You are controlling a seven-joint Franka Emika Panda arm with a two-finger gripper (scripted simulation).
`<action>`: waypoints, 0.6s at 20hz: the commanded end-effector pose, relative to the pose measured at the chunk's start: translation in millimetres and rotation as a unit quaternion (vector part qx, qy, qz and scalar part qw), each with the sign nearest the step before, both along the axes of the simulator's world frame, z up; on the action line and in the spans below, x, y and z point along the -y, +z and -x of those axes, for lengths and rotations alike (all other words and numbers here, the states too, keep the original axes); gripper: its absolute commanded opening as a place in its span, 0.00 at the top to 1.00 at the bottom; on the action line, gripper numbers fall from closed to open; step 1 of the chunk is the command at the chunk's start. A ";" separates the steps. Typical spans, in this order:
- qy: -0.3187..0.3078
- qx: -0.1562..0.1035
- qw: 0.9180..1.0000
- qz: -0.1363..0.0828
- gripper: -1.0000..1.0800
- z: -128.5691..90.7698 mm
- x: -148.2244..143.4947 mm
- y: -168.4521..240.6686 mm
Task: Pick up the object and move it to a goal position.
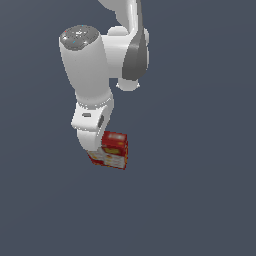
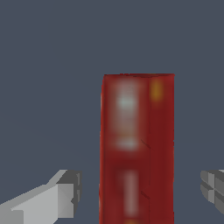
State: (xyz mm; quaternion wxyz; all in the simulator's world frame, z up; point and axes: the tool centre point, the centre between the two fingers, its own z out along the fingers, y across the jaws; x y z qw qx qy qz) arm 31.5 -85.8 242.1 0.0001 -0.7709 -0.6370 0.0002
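Observation:
The object [image 1: 114, 149] is a small red carton with white and yellow panels, resting on the dark grey floor just under the white wrist of the arm [image 1: 92, 122]. In the wrist view the object [image 2: 136, 148] stands between the two fingers. My gripper [image 2: 138, 189] is open around it, with a visible gap on each side between the carton and the grey fingertips [image 2: 65, 197]. In the exterior view the wrist hides the fingers. No goal position shows in either view.
A plain dark grey floor [image 1: 200, 200] fills both views. The arm's large white links [image 1: 85, 65] rise above the carton.

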 end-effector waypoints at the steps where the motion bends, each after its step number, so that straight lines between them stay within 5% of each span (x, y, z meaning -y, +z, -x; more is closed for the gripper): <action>1: 0.000 0.000 1.000 0.000 0.04 0.0 0.0 -1.2; 12: 0.002 0.000 1.000 0.000 0.04 1.2 -0.1 -43.0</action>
